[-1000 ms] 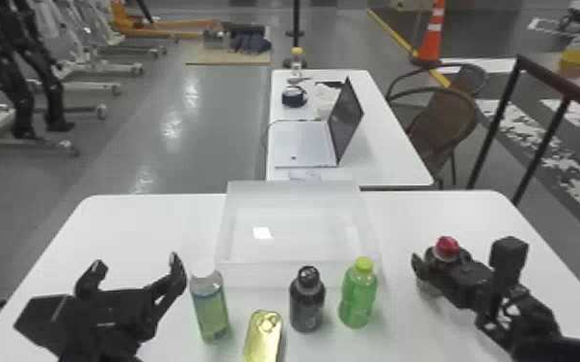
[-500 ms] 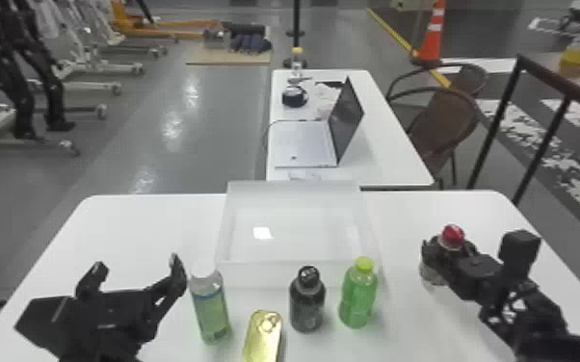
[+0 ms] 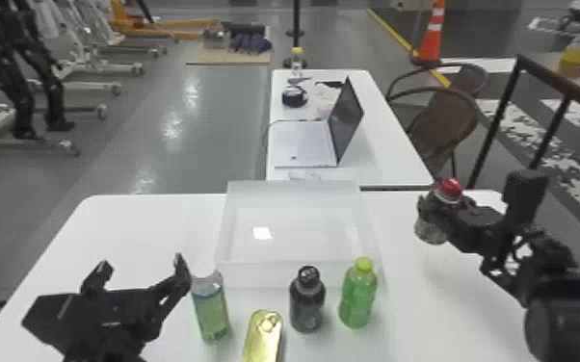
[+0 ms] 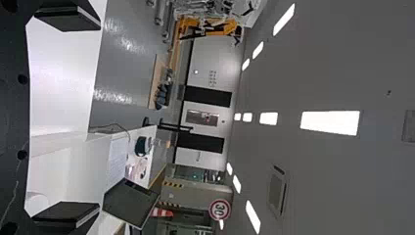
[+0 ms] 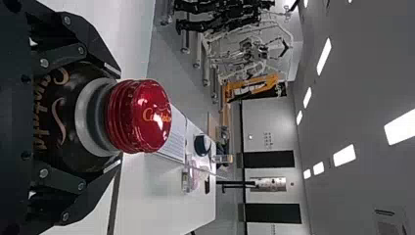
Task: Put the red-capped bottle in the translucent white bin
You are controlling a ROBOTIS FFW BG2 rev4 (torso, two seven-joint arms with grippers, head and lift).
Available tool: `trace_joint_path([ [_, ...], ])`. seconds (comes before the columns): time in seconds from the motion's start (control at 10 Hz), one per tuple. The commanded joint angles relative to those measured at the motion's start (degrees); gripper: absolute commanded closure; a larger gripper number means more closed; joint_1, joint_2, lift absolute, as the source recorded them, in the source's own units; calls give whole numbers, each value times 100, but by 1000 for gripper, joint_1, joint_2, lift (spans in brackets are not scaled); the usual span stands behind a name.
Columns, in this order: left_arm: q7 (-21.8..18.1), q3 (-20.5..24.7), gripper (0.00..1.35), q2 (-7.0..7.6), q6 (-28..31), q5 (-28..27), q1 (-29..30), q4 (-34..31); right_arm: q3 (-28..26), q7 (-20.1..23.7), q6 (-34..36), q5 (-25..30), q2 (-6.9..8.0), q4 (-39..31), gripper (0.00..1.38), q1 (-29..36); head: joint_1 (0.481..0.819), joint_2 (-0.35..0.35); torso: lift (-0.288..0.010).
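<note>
My right gripper is shut on the red-capped bottle, holding it upright above the table to the right of the translucent white bin. In the right wrist view both fingers of my right gripper press the dark body of the bottle, whose red cap stands clear beyond them. My left gripper is parked over the table's left part, open and with nothing in it. The left wrist view shows my left gripper with its fingers wide apart.
Before the bin stand a clear bottle with green liquid, a dark bottle and a green bottle. A yellow can-like item is nearer the front. Behind, a second table holds a laptop.
The right gripper has lifted the red-capped bottle up from the table, after shifting slightly to the right. The left arm and the bin have kept still.
</note>
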Motion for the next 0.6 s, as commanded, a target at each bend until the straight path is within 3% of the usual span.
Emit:
trace_joint_path([
  [0.0, -1, -11, 13, 11, 12, 0, -15, 12, 151, -54, 280, -83, -76, -115, 1271, -220, 549, 0, -100],
  [0.3, -1, -46, 13, 20, 39, 0, -51, 39, 626, -229, 280, -206, -85, 394, 1271, -826, 549, 0, -100],
  [0.5, -1, -55, 13, 37, 56, 0, -68, 56, 1012, -256, 7, -469, 29, 1291, 1271, -1345, 549, 0, -100],
])
